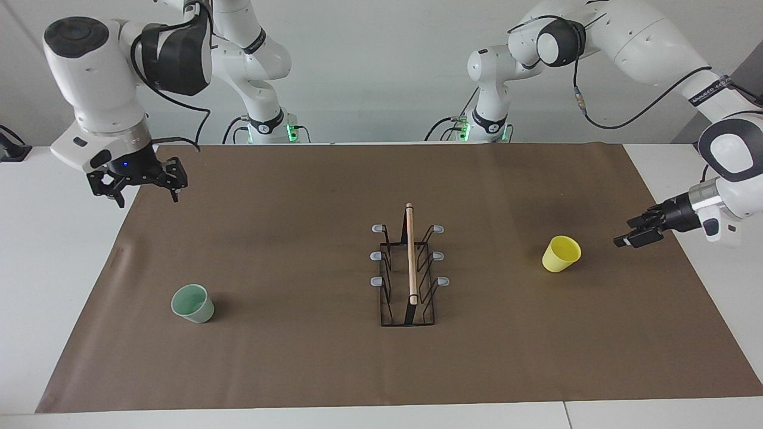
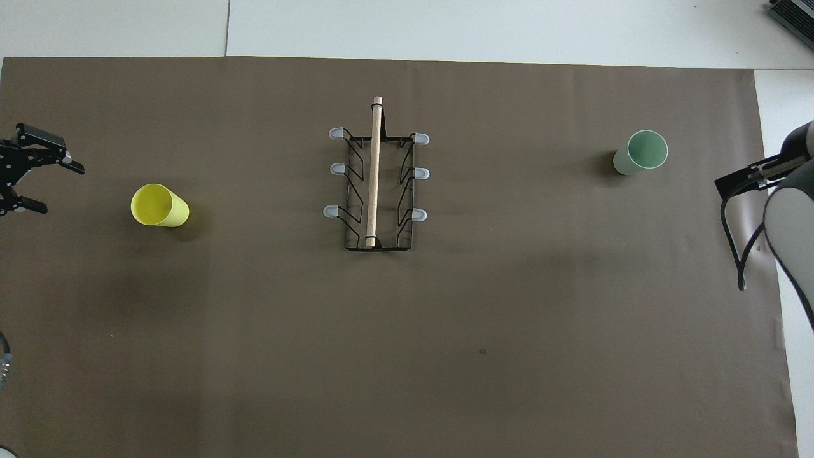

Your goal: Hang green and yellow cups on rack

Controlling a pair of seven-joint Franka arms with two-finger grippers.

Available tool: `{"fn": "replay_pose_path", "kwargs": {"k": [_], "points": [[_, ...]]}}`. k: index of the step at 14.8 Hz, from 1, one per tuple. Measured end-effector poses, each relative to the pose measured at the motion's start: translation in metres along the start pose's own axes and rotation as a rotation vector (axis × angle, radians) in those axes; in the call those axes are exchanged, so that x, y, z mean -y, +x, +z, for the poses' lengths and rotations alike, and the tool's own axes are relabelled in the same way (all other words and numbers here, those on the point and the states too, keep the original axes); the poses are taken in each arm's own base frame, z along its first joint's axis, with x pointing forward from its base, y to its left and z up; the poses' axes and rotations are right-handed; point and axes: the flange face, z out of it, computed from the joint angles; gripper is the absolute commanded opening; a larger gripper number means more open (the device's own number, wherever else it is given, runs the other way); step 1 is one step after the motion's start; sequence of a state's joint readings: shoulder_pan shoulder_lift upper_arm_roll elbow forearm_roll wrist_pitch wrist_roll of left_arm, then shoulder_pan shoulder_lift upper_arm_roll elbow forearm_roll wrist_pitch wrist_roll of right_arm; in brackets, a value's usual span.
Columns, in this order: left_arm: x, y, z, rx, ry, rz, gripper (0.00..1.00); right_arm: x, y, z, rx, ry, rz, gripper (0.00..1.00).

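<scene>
— While we look at the middle of the brown mat [image 1: 298,357], where do we find the cups and the rack?

— We see the rack [image 1: 409,268] standing upright at the mat's centre, its wooden rod [image 1: 411,253] running along the top and all six grey-tipped pegs bare. We find the yellow cup [image 1: 561,254] toward the left arm's end of the table, upright on the mat, mouth up, well apart from the rack. We find the green cup [image 1: 192,304] toward the right arm's end, also upright, and farther from the robots than the yellow one.

— And the claws, what do we make of them?

— We see the left gripper [image 1: 633,236] well above the mat just beside the yellow cup, on the side away from the rack, aimed sideways at it. Its fingers stand spread in the overhead view, with nothing between them, and we see a gap between its tips and the cup. We see the right gripper [image 1: 143,189] hanging over the mat's edge at its own end of the table, pointing down, well apart from the green cup. Its fingers are spread wide too, and it holds and touches nothing.
</scene>
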State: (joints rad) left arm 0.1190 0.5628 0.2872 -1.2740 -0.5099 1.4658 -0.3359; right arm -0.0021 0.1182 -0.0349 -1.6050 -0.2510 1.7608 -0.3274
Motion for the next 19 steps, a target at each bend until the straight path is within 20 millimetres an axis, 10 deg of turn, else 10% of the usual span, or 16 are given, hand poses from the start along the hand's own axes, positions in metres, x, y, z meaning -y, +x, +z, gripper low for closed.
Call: {"fn": "replay_pose_path", "kwargs": {"k": [5, 10, 19], "points": [[0.084, 0.029, 0.026, 0.079, -0.325, -0.467, 1.0, 0.025, 0.04, 0.048, 0.075, -0.126, -0.272, 1.0], [0.169, -0.001, 0.068, 0.213, -0.525, -0.698, 1.0, 0.081, 0.068, 0.101, 0.168, -0.257, -0.571, 1.0], [0.141, -0.019, 0.083, 0.197, -0.482, -0.667, 1.0, 0.195, 0.102, 0.159, 0.327, -0.498, -1.014, 1.0]]}}
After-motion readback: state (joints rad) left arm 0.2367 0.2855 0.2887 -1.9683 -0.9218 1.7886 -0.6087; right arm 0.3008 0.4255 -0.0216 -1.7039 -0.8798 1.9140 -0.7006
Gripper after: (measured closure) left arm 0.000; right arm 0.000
